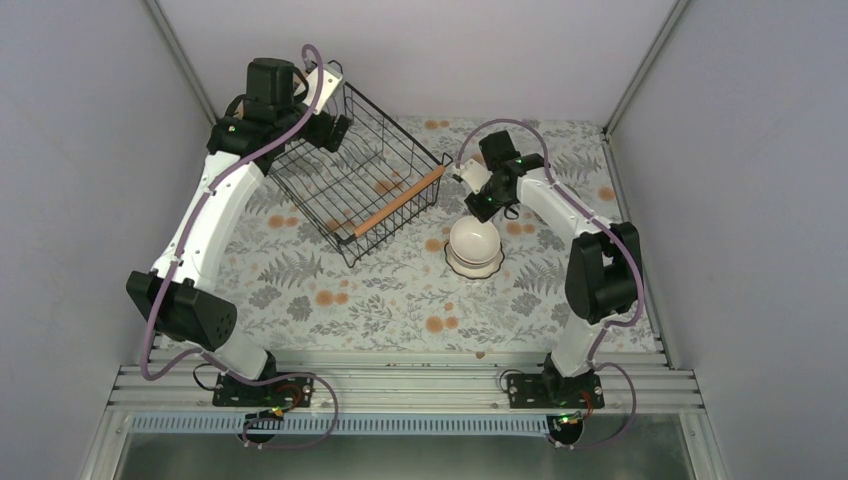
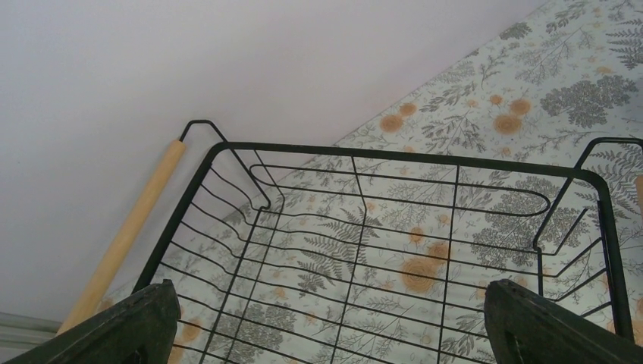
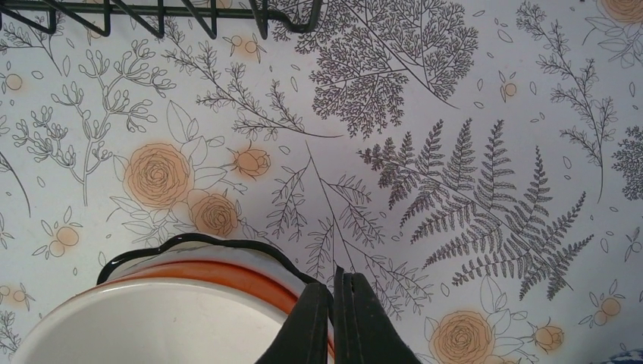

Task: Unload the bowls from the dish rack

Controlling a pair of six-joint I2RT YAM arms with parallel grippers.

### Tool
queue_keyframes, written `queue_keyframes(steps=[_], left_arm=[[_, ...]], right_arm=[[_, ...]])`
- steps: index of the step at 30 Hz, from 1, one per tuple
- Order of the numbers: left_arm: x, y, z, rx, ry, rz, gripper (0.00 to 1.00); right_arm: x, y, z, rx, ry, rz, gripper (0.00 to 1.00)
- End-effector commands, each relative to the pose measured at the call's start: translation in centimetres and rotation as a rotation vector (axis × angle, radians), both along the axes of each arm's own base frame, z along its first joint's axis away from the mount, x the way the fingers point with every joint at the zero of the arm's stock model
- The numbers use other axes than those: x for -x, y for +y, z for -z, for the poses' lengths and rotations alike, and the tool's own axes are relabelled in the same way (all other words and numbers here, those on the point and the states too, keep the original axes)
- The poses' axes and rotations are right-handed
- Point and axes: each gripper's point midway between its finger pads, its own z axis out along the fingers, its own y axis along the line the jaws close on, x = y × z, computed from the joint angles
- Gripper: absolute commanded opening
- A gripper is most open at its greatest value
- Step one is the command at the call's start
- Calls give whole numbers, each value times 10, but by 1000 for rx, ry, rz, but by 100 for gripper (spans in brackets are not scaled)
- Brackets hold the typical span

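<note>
The black wire dish rack (image 1: 360,175) stands at an angle at the back left of the table, and no bowl shows in it. My left gripper (image 1: 330,108) is at its far end, by a wooden handle (image 2: 125,235). In the left wrist view that gripper (image 2: 330,292) is open, with only the rack's wires (image 2: 364,250) ahead of its wide-set fingers. A stack of bowls (image 1: 474,246) sits right of the rack: a white one in an orange one (image 3: 227,277), in a scallop-edged one with a black rim (image 3: 189,241). My right gripper (image 3: 334,279) is shut at the stack's rim, just beyond the stack (image 1: 479,207) in the top view.
A floral cloth (image 1: 380,300) covers the table. Grey walls close in at the back and on both sides, with metal posts (image 1: 640,70) in the corners. The rack's near wooden handle (image 1: 400,200) is on the side facing the bowls. A corner of the rack (image 3: 152,11) shows above my right fingers.
</note>
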Motion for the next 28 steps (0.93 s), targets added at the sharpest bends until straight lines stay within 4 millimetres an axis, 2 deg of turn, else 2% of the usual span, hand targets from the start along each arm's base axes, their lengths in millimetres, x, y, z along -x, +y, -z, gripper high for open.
queue_keyframes(steps=[1,4,5,8,10,11,15,17,24,28], left_arm=[[2,-1,-18,34,-35,6,100],[3,0,-20,37,-40,1,100],[2,0,-19,38,-39,-3,100],[0,2,-18,42,-36,-14,100],[1,1,-18,51,-36,-4,100],[1,3,-19,50,-37,-11,100],[-2,9,-17,68,-27,-34,100],[-3,10,-15,74,-19,-40,100],[-4,9,-6,75,9,-37,100],[-3,7,-11,89,8,-30,100]], right_arm=[[-3,5,-12,-10,-37,3,4],[-2,12,-33,-62,-85,-15,5],[-1,13,-39,-72,-95,-17,8],[0,11,-57,-77,-132,-12,29],[3,8,-79,-92,-202,-9,47],[4,5,-89,-99,-244,-4,60],[3,-12,-128,-107,-433,39,86],[2,-23,-138,-103,-486,71,99],[0,-53,-154,-89,-565,160,100],[5,-62,-172,-126,-610,184,100]])
